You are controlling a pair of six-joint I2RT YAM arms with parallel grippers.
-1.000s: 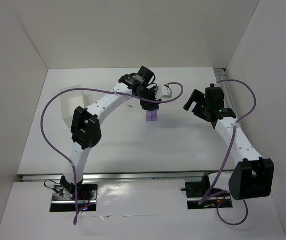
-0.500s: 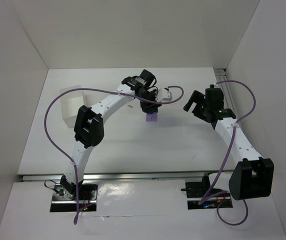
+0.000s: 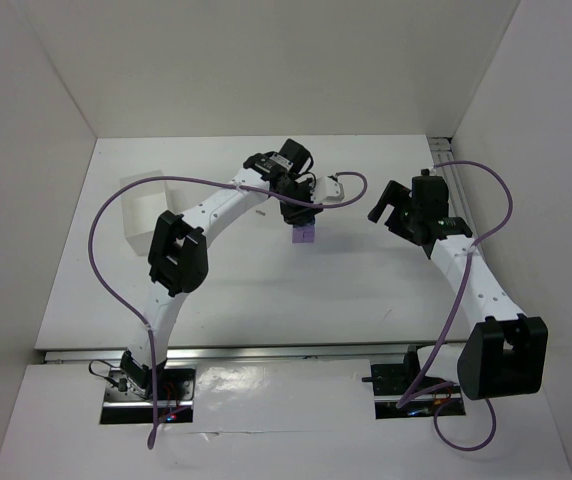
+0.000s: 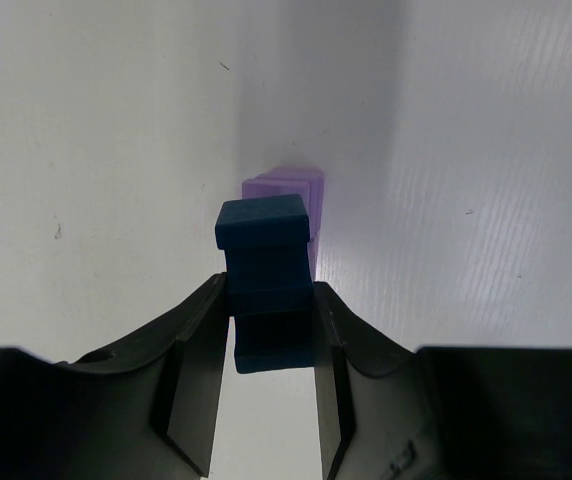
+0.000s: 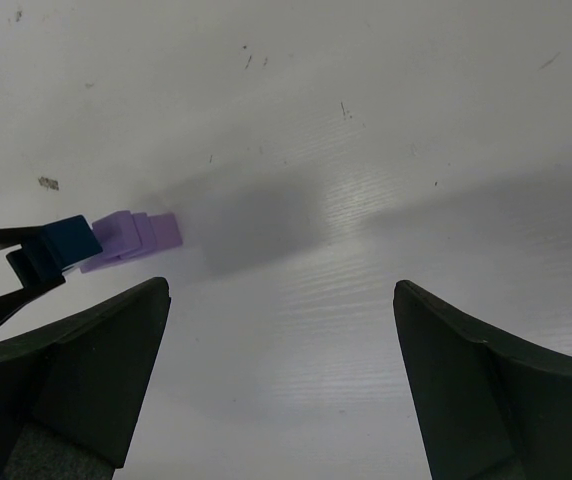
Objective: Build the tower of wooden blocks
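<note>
Purple stack (image 3: 305, 235) stands on the table (image 3: 266, 290), straight ahead of the left pincer (image 4: 269, 292) and just beyond its tips. Left pincer is clamped on the blue block (image 4: 264, 262), with the block's long axis running out along the fingers toward the stack. The left arm is much the nearer. Right pincer (image 5: 281, 290) hangs well off to the side, jaws wide apart, holding nothing. Left wrist view: the block's far end overlaps the stack, but depth is unreadable. Right wrist view adds a side look, with the block at the stack's upper end; seated or not, cannot tell. Judgement: a short lowering onto the stack, then release.
</note>
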